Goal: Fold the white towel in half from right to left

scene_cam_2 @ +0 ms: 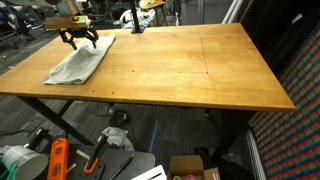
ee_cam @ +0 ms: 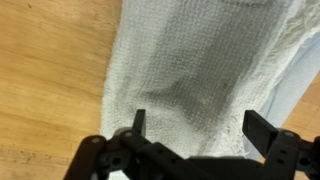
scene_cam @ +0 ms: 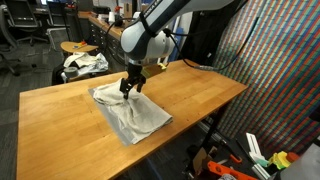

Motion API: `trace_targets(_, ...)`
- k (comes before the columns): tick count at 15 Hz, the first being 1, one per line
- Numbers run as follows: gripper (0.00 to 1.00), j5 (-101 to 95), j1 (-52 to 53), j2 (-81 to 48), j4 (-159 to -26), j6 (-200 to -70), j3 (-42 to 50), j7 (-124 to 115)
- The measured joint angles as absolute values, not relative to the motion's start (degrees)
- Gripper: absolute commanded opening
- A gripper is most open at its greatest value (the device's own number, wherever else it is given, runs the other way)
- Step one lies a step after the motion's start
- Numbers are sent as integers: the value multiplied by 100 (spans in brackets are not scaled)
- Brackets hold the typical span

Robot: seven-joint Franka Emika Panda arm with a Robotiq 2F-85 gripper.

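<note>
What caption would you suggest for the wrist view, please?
Open fingers poised over the towel, which lies on the table.

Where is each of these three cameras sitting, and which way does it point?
Exterior view: raised off a table corner, looking down across the wooden table at the white towel; arm and open pincer show.
Exterior view: high off the table's long edge, towel at far left, pincer over it.
Wrist view: on the wrist, looking down at towel weave; only open pincer fingers show.
Shared: both exterior views show towel, table, pincer.
</note>
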State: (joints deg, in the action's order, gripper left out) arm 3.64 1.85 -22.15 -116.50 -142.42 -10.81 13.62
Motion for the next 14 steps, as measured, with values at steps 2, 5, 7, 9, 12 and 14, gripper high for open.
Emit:
trace_targets(2,100,363,293,-1950,-11873,-14219,-1121,1296)
trace_targets(5,100,361,550,-1511,-12309,-14113,-1196,1142)
trace_targets(7,100,361,746,-1272,-12595,-14072,-1282,1050)
trace_targets(9,100,352,954,-1128,-12817,-14126,-1364,892)
trace_targets(12,100,221,1284,-1080,-12999,-14571,-1408,278)
trace_targets(14,100,-211,1477,-1105,-13031,-14972,-1360,-520)
